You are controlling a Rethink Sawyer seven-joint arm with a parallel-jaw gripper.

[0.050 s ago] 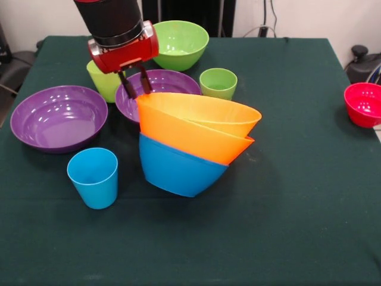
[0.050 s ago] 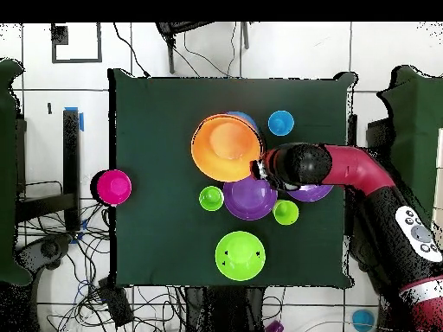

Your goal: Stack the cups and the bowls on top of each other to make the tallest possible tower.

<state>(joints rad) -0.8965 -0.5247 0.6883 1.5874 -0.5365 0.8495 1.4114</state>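
Tower (image 1: 190, 143) of glossy nested bowls, two orange over one blue, tilts at table (image 1: 297, 226) centre, its upper rim at ten o'clock between the gripper's open fingers; sky-blue tapered cup (image 1: 93, 177) at eight o'clock.

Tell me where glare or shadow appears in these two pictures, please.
Front view: bright highlights gleam inside the left purple bowl and the green bowl; the tilted orange bowls cast a soft shadow on the green cloth. Overhead view: lighting looks flat, with only faint glare in the orange, purple and green bowls.
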